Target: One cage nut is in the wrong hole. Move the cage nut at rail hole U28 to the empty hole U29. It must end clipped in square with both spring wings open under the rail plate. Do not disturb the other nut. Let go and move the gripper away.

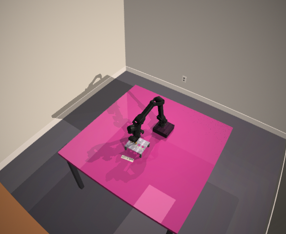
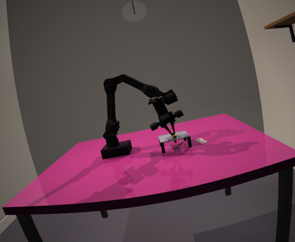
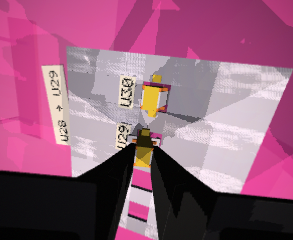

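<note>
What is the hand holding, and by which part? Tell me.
The hand is shut on a yellow cage nut, gripped at its upper part, by the U29 label; the exact pinch spot is hidden.

A small yellow piece [image 2: 174,135] is gripped by the claw [image 2: 173,133] at the metal plate [image 2: 164,137].
</note>
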`<state>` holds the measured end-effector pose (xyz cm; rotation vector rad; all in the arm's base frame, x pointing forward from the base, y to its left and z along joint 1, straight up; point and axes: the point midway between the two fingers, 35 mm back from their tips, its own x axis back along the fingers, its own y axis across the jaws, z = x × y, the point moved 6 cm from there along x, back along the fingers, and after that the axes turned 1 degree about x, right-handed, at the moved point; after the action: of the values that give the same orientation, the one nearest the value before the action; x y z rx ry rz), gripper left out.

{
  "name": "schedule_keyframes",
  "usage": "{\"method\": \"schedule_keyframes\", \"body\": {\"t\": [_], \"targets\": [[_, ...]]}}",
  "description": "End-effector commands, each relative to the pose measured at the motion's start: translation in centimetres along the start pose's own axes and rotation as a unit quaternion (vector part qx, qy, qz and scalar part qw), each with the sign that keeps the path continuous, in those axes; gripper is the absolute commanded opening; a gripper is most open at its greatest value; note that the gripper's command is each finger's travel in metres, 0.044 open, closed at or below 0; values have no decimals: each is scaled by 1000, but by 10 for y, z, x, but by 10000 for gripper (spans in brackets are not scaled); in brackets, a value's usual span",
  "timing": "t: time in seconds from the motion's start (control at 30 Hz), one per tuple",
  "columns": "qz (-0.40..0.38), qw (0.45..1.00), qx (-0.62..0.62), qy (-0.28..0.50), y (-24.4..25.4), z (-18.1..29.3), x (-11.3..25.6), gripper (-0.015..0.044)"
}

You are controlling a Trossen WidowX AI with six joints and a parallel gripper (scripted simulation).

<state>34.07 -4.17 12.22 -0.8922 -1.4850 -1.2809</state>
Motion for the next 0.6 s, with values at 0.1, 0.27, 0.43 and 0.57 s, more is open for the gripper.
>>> {"method": "schedule_keyframes", "body": {"t": [0.1, 0.27, 0.43, 0.57], "targets": [[-3, 1000, 2, 2, -2, 0, -1, 36], [-7, 1000, 2, 2, -3, 1, -1, 36], [-11, 1000, 2, 2, -4, 1, -1, 36], [-12, 1000, 2, 2, -4, 1, -1, 36]]}}
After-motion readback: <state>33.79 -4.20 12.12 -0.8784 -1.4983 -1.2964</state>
